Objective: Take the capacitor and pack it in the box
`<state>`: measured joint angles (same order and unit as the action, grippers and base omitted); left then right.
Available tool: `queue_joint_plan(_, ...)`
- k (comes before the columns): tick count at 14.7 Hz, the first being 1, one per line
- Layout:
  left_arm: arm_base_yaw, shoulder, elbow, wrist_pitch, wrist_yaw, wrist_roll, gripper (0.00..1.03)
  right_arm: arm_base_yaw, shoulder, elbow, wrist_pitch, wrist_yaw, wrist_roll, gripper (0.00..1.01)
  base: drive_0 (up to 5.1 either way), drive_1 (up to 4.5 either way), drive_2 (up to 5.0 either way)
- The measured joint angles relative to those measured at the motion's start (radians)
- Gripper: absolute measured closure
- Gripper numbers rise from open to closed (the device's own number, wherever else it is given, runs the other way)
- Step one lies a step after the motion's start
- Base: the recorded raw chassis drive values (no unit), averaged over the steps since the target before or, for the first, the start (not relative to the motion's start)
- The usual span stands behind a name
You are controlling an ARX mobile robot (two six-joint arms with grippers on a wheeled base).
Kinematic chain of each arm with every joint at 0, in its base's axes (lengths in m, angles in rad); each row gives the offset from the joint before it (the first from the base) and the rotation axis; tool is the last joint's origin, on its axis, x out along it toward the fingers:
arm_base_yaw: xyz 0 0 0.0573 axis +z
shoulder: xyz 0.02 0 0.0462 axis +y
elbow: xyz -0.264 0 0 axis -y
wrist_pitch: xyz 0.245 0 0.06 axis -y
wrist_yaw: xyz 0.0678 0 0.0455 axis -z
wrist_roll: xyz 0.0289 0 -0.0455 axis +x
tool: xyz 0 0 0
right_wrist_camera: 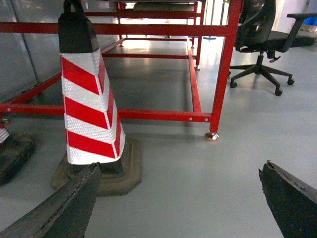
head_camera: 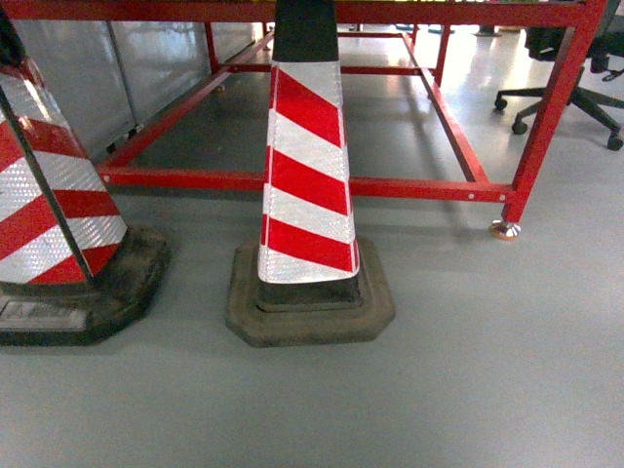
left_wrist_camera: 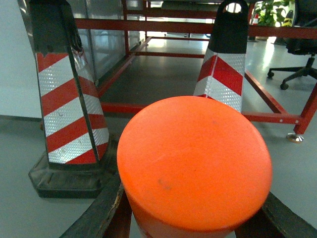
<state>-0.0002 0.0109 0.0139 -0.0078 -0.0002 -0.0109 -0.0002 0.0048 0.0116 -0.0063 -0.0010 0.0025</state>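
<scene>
Grey floor (head_camera: 468, 370) bearing two red-and-white striped cones on dark bases, one central (head_camera: 307, 185) and one at left (head_camera: 58, 224); behind them a red frame (head_camera: 526, 127) and an office chair (head_camera: 575, 93).

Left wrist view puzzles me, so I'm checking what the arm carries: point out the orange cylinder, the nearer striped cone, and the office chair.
Orange cylinder (left_wrist_camera: 194, 163): left wrist view, flat round top face.
Nearer striped cone (left_wrist_camera: 69, 114): left wrist view, red-and-white banded side.
Office chair (left_wrist_camera: 299, 69): left wrist view, wheeled base.

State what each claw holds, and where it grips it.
Left claw: the orange cylinder, clamped by its sides below the flat top. Right claw: open, holding nothing.
</scene>
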Motion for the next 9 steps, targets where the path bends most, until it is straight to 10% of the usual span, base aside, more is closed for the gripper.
queue_joint_plan(4,0.000,0.000,0.000,0.002,0.000,0.000,0.59,0.000,0.000,0.000,-0.001,0.001,0.000,0.03,0.0,4.09,-4.2)
queue_joint_plan(9,0.000,0.000,0.000,0.000,0.000,0.000,0.59,0.000,0.000,0.000,0.001,0.001,0.000,0.03,0.0,0.00,0.0)
